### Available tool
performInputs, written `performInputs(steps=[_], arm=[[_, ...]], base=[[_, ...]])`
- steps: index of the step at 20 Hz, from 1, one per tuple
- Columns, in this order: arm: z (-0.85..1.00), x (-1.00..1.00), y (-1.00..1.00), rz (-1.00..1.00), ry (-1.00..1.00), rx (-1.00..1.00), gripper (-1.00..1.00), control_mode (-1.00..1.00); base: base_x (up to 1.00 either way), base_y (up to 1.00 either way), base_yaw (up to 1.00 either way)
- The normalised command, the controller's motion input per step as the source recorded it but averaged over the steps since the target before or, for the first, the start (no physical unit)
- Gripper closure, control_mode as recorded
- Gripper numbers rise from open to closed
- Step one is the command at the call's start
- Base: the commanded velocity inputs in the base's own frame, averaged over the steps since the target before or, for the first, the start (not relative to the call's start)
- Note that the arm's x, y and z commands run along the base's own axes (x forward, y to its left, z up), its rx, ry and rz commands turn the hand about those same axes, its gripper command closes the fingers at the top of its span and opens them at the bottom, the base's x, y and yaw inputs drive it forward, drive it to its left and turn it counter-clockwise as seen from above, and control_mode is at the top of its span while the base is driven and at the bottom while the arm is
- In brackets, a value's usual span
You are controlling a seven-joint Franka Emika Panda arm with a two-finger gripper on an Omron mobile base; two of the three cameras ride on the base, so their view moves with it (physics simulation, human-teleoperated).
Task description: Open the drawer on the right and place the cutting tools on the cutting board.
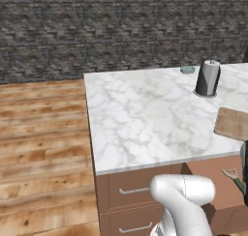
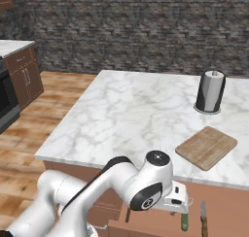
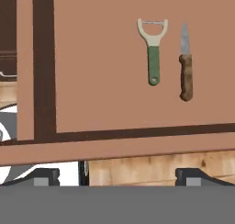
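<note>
The drawer (image 3: pixel 101 71) stands pulled out, and the hand view looks straight down into its plain brown inside. Two cutting tools lie side by side on its floor: a peeler (image 3: pixel 153 53) with a green handle and pale Y-shaped head, and a small knife (image 3: pixel 185 64) with a brown handle. My gripper (image 3: pixel 118 177) hangs above the drawer's front edge, open, with nothing between its fingers. From the base, the peeler (image 1: pixel 236 179) and knife (image 2: pixel 204 216) show in the open drawer (image 2: pixel 228 202) under the counter's edge. The tan cutting board (image 2: pixel 206 146) lies on the marble counter above it.
A tall grey cylinder (image 2: pixel 210 92) stands on the white marble counter (image 1: pixel 145 119) behind the board, with a small teal object (image 1: pixel 187 69) at the far edge. Shut drawers with metal handles (image 1: pixel 134 190) sit left of the open one. Wooden floor (image 1: pixel 43 148) lies to the left.
</note>
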Motion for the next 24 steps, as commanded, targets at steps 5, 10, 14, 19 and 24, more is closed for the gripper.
performInputs(steps=[5,10,14,19,24], arm=[[-0.28,0.51,-0.33,0.05,-0.07,0.01,-1.0,-1.0],[-0.14,0.52,-0.27,0.05,-0.03,0.0,-1.0,-1.0],[-0.06,0.36,-0.06,0.0,0.01,0.0,-1.0,-1.0],[-0.22,0.11,0.0,0.0,0.03,0.0,-1.0,-1.0],[-0.46,0.0,0.0,0.0,0.02,0.0,-1.0,-1.0]], base=[[0.0,0.0,0.0],[0.0,0.0,0.0],[0.0,0.0,0.0],[0.0,0.0,0.0],[0.0,0.0,0.0]])
